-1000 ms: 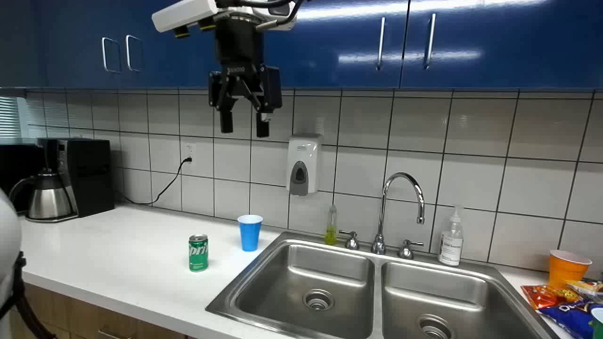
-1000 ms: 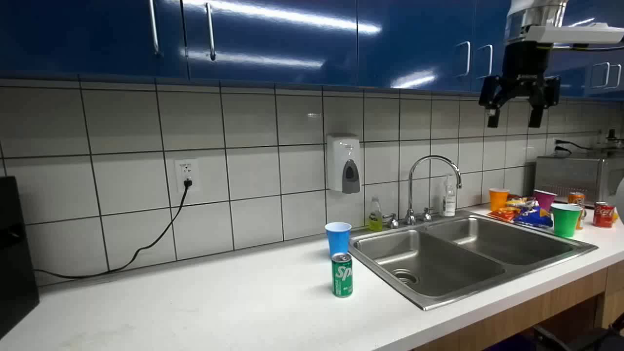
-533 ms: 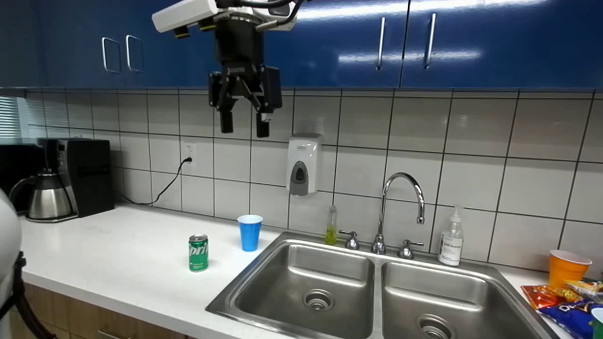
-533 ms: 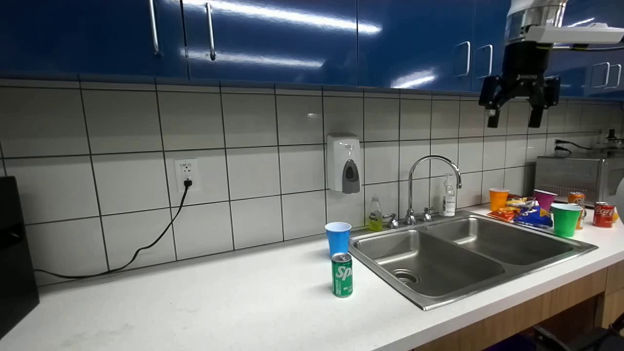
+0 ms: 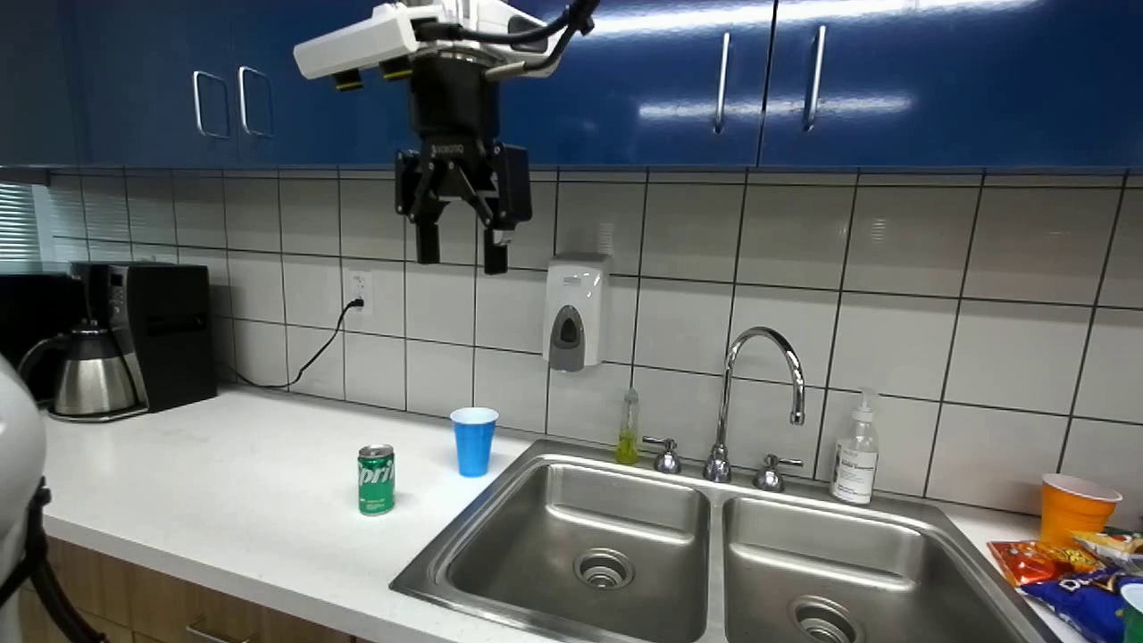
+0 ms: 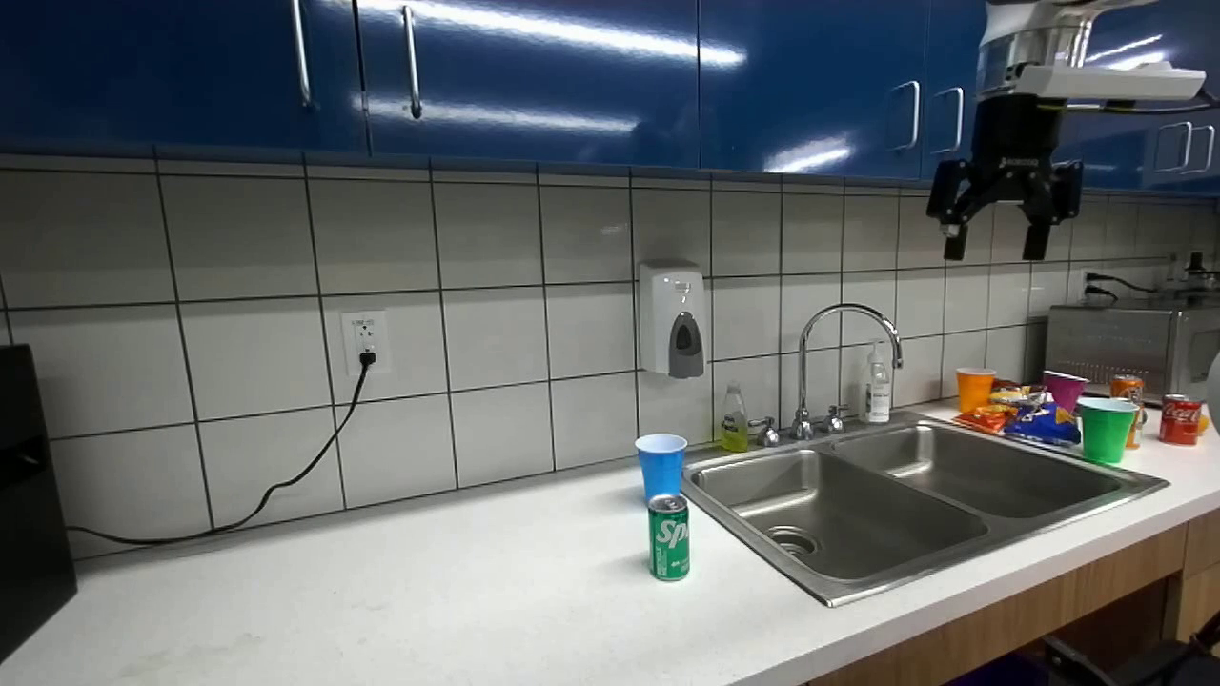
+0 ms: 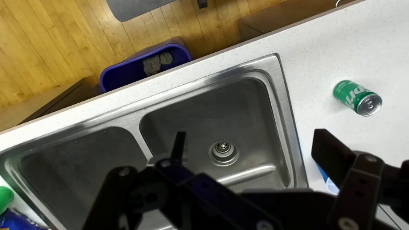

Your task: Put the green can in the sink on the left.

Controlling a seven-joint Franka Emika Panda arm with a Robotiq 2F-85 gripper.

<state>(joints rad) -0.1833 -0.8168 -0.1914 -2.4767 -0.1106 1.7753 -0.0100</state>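
Note:
The green can (image 5: 376, 483) stands upright on the white counter, left of the sink, in both exterior views (image 6: 669, 539). In the wrist view the can (image 7: 351, 93) is at the upper right, beside the sink's rim. The steel sink has two basins; the left basin (image 5: 527, 572) is the one nearer the can, and it also shows in the wrist view (image 7: 220, 108) with nothing in it but the drain. My gripper (image 5: 462, 259) is open and empty, high above the sink, fingers pointing down. It also shows open in an exterior view (image 6: 995, 250) and the wrist view (image 7: 250, 137).
A blue cup (image 5: 473, 444) stands behind the can near the sink corner. A tall faucet (image 5: 728, 393) and soap bottles (image 5: 855, 455) line the sink's back. Cups, snack bags (image 6: 1044, 424) and cans lie right of the sink. Blue cabinets (image 5: 643, 80) hang above.
My gripper has moved down slightly in the last half second, and a little left in an exterior view. It stays open. The can and the other objects have not moved.

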